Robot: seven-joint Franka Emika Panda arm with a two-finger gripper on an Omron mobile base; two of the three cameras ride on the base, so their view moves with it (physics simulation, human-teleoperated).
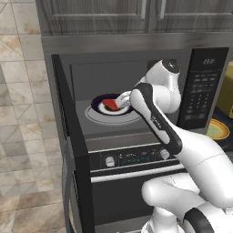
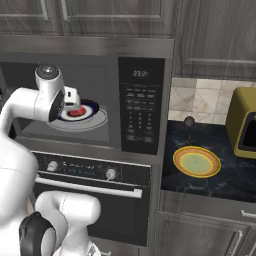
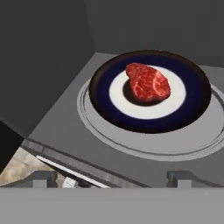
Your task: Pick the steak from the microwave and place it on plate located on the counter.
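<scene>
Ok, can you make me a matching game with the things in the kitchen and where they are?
Things:
1. steak
2. yellow plate
3. dark blue plate
4. gripper

Places:
A. on the glass turntable in the microwave
B. on the dark counter
C. open, just in front of the microwave's opening
D. on the dark blue plate

Pairs: 1-D, 2-B, 3-A, 4-C

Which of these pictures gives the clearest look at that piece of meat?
The hand view: the steak lies unobstructed on the dark blue plate. In the left base view the robot's hand hides part of it; in the right base view it is a small red patch behind the arm.
</scene>
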